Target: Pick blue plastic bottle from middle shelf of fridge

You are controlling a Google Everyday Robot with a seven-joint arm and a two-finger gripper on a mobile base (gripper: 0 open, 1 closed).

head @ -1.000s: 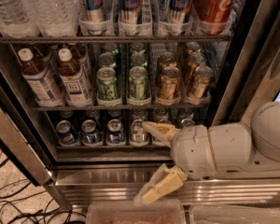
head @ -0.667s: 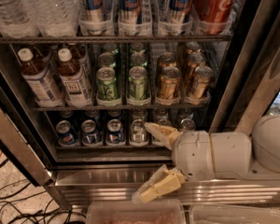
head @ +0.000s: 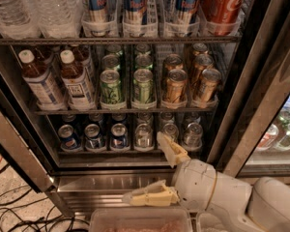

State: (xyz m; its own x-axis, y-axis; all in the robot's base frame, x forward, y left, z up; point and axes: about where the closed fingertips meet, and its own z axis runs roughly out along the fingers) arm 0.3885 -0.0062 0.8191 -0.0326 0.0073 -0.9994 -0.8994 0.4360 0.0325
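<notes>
One splayed gripper (head: 142,168) — low before fridge (head: 87,183)

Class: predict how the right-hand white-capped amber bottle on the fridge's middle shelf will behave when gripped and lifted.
The blue plastic bottle looks nearly full, so probably heavy for its size. Its clear plastic wall may dent under a squeeze. Tall and narrow, it could tip against neighbouring cans. The gripper hangs open below the middle shelf.

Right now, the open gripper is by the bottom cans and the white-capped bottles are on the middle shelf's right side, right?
No. The camera view shows the blue plastic bottle and its twin on the left side of the middle shelf. The gripper is open by the bottom cans.
</notes>
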